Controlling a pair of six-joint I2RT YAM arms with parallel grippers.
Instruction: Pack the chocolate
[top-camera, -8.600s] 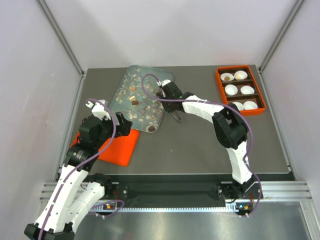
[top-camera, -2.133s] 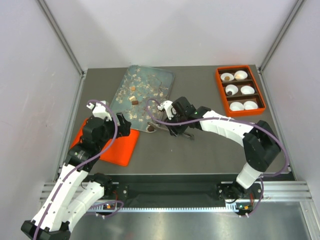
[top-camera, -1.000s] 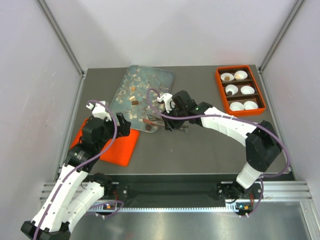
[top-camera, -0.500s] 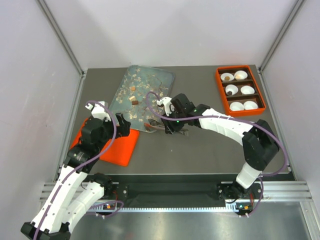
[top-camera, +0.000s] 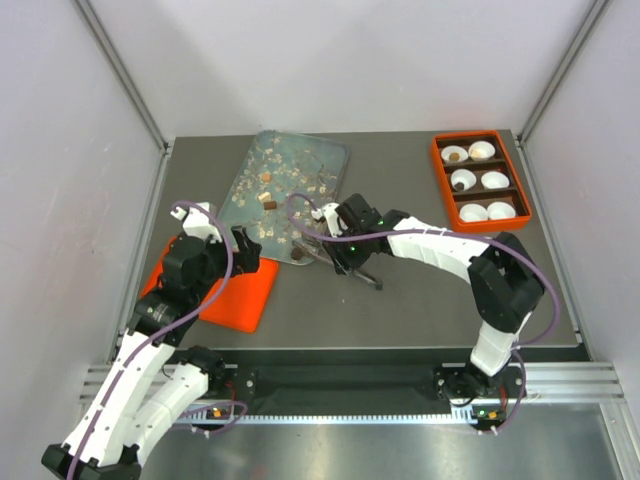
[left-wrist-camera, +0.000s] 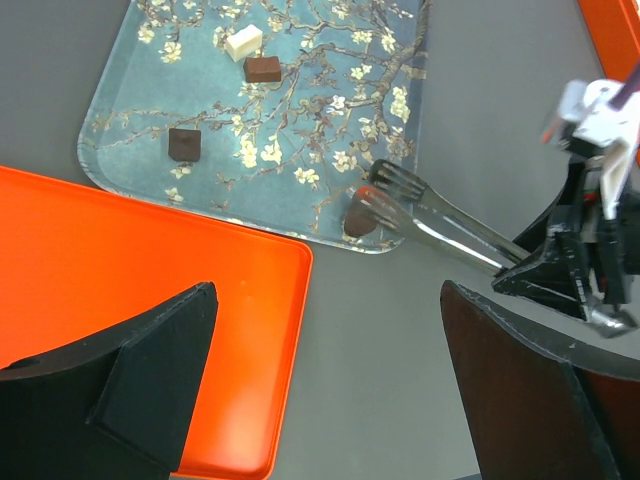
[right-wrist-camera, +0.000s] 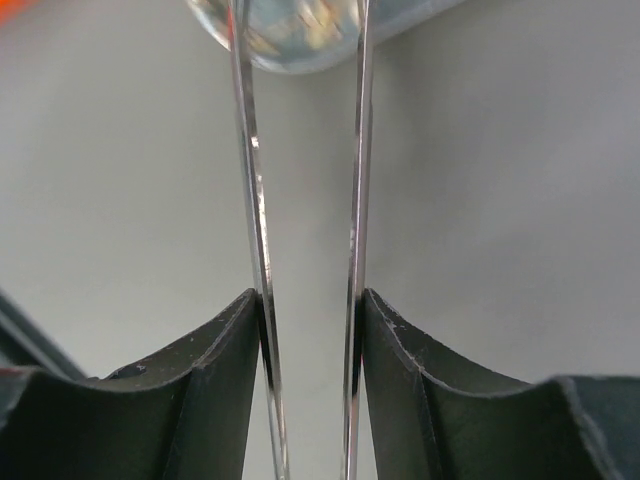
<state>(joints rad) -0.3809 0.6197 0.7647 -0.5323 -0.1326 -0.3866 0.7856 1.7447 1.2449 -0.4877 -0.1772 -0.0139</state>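
Steel tongs (left-wrist-camera: 440, 220), pinched partly shut in the right gripper (right-wrist-camera: 305, 330), reach a dark chocolate (left-wrist-camera: 357, 224) on the tray (left-wrist-camera: 110, 150) at its near edge; whether the tips grip it is unclear. The left gripper (left-wrist-camera: 325, 375) gapes wide, empty.

Right gripper (top-camera: 344, 260), earlier beside the tray's (left-wrist-camera: 130, 110) 3 o'clock edge, now sits off its 5 o'clock corner. Tongs (left-wrist-camera: 440, 215), earlier pointing toward 11, now angle toward 10, tips at the dark chocolate (left-wrist-camera: 356, 224).
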